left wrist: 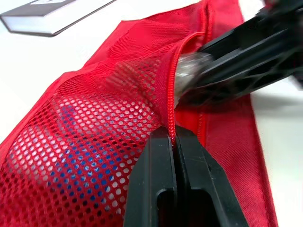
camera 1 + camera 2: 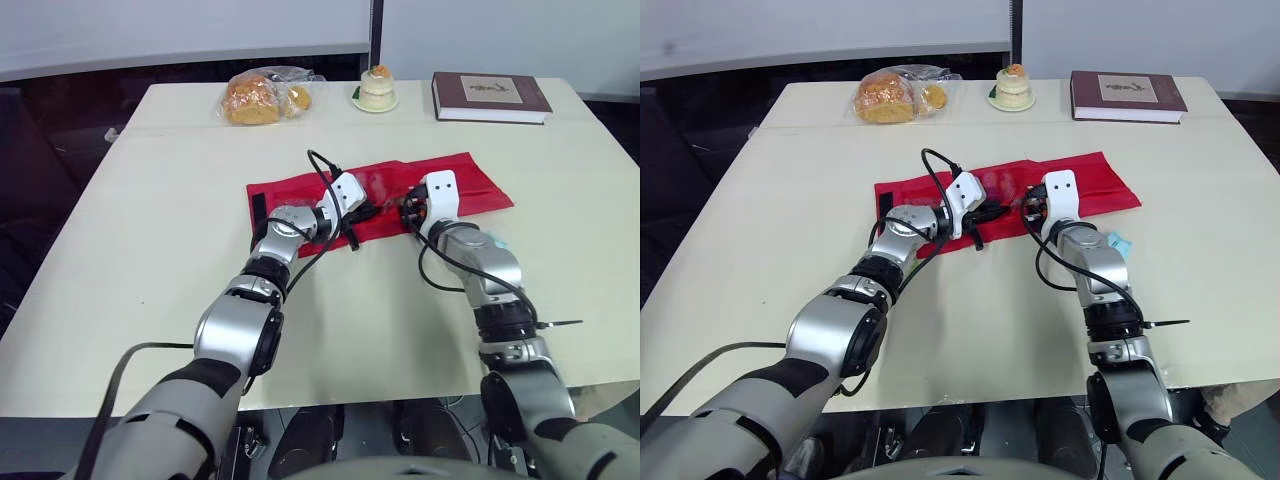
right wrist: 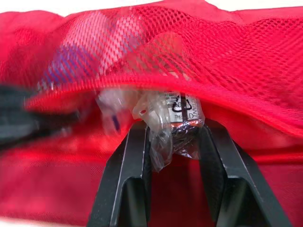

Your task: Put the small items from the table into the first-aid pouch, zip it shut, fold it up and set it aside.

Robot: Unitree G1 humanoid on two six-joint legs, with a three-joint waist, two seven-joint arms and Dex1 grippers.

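Observation:
The red first-aid pouch (image 2: 470, 185) lies unfolded across the middle of the table, its mesh pocket (image 1: 94, 123) open along the zipper. My left gripper (image 1: 171, 137) is shut on the pocket's zipper edge and holds it up. My right gripper (image 3: 173, 137) faces it from the right, shut on a clear wrapped packet (image 3: 177, 118) that sits at the pocket's mouth. Blue-and-white items (image 1: 71, 142) show through the mesh. A small teal item (image 2: 1120, 242) lies on the table beside my right forearm.
Along the table's far edge are a bag of bread (image 2: 265, 97), a small cake on a plate (image 2: 377, 88) and a dark book (image 2: 490, 97). A black strap (image 2: 259, 212) lies at the pouch's left end.

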